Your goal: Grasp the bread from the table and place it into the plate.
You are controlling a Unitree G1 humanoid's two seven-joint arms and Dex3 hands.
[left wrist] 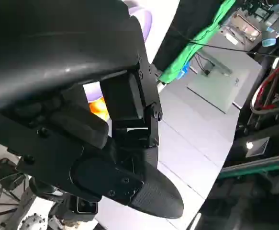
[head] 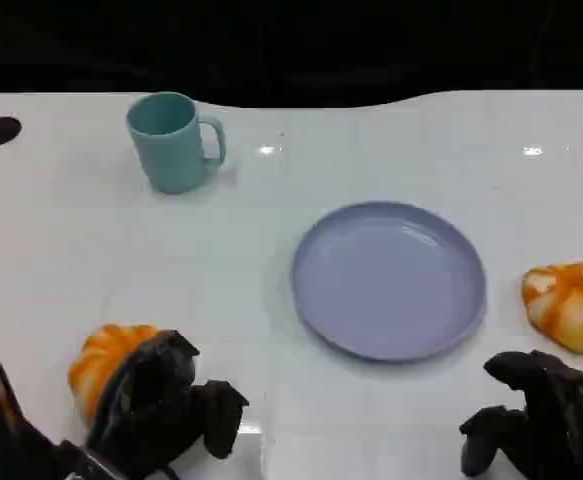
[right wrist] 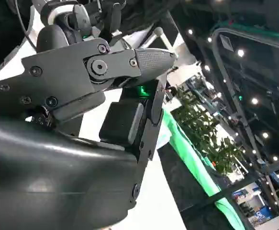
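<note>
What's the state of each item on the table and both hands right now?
bread near the left hand: on the table, left hand's fingers above it, not lifted.
bread at the right edge: on the table, untouched.
plate: empty, flat on the table.
mug: upright, handle toward the plate side.
left hand: over its bread; grip unclear.
right hand: fingers curled, holding nothing.

Count of things on the white table

Two orange breads, one [head: 106,365] at the near left and one [head: 569,304] at the right edge; one lavender plate [head: 389,280]; one teal mug [head: 172,141]; two black hands.
</note>
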